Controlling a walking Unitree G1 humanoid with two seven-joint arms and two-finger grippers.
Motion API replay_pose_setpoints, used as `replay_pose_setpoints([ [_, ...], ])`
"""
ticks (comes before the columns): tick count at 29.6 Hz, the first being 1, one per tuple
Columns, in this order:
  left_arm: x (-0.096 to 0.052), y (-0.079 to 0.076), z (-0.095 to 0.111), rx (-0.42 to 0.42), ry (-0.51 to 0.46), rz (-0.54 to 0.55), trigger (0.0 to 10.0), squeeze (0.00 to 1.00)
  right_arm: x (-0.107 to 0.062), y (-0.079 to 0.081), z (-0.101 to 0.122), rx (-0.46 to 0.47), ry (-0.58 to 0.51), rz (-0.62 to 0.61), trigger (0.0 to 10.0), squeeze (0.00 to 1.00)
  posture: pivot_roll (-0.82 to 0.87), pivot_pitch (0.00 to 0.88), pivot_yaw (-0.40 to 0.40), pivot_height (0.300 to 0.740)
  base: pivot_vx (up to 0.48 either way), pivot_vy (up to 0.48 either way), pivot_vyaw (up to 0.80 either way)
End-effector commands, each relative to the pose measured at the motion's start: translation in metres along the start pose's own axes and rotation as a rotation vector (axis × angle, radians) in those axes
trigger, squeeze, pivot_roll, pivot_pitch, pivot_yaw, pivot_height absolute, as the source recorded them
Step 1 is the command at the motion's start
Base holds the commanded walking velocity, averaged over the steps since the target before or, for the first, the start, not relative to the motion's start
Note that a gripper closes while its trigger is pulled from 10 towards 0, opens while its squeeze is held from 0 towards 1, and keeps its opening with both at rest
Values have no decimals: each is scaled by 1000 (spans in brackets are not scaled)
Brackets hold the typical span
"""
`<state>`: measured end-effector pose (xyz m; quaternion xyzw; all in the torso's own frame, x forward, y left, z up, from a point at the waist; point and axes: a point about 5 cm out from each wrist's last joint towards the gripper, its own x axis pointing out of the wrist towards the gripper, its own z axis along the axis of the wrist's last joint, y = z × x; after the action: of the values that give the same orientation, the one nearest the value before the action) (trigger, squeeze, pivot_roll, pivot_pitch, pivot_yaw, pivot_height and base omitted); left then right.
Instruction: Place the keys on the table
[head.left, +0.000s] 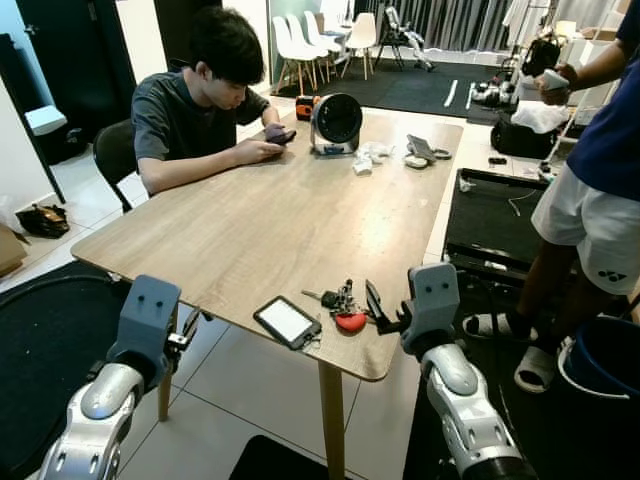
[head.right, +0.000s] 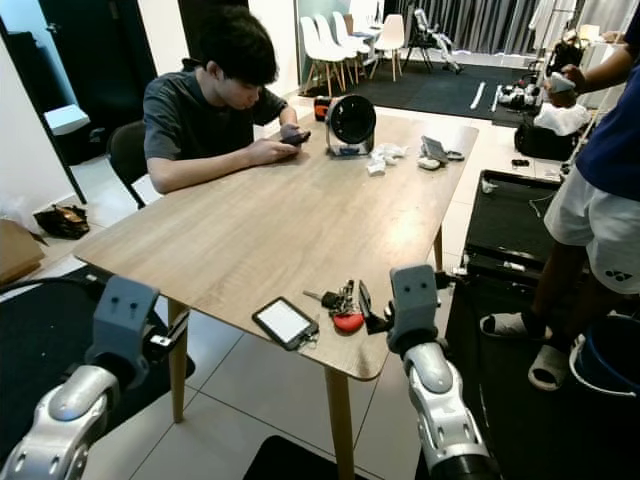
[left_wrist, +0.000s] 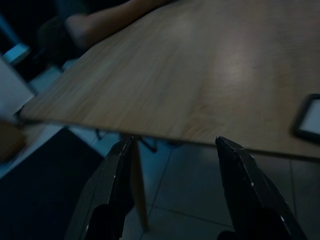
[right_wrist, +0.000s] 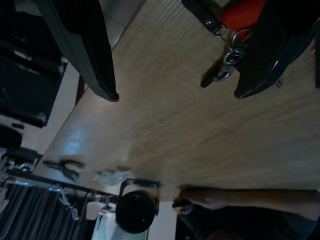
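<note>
Keys (head.left: 341, 306) lying on the table (head.left: 250, 230) near its front edge, at about 5 o'clock on the tabletop, red fob (head.left: 350, 321) nearest the edge. Right gripper (head.left: 379, 309) just beside them at their 3 o'clock, fingers spread wide, holding nothing; seen from the right wrist, one finger (right_wrist: 272, 55) overlapping the key bunch (right_wrist: 227, 60), the other (right_wrist: 82, 47) well apart. Contact with the keys: cannot tell. Small tablet (head.left: 287, 322) lying flat at the keys' 8 o'clock, close to the edge. Left gripper (left_wrist: 172, 195) low beside the table's front-left edge, slightly above the level of the top, fingers spread, nothing between them. Seated person (head.left: 195, 105) at the table's 11 o'clock, bent over a phone (head.left: 279, 134). Fan (head.left: 335, 124) at 12 o'clock on the tabletop, small clutter (head.left: 395, 155) to its right. Standing person (head.left: 590, 190) off the table's 3 o'clock side, beside a black mat (head.left: 495, 220) on the floor.
</note>
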<state>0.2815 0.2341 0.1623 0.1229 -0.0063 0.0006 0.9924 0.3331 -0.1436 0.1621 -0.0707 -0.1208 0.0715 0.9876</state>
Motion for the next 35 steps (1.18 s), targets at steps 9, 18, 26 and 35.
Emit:
replay_pose_setpoints([
  [9, -37, 32, -59, -28, 243, 205, 10000, 0, -16, -5, -17, -29, 60, -28, 10000, 0, 86, 130, 11, 740, 0, 0, 0],
  [18, -65, 20, -100, -36, 370, 210, 10000, 0, -28, 8, -40, -39, 137, 10, 10000, 0, 97, 130, 7, 740, 0, 0, 0],
  [26, -83, -11, -120, -44, 410, 155, 10000, 0, -56, 10, -70, -78, 225, 18, 10000, 0, 95, 122, -10, 740, 0, 0, 0],
  [35, -73, -42, -112, 8, 360, -83, 10000, 0, -94, 3, -102, -124, 369, 24, 10000, 0, 82, 123, 0, 740, 0, 0, 0],
])
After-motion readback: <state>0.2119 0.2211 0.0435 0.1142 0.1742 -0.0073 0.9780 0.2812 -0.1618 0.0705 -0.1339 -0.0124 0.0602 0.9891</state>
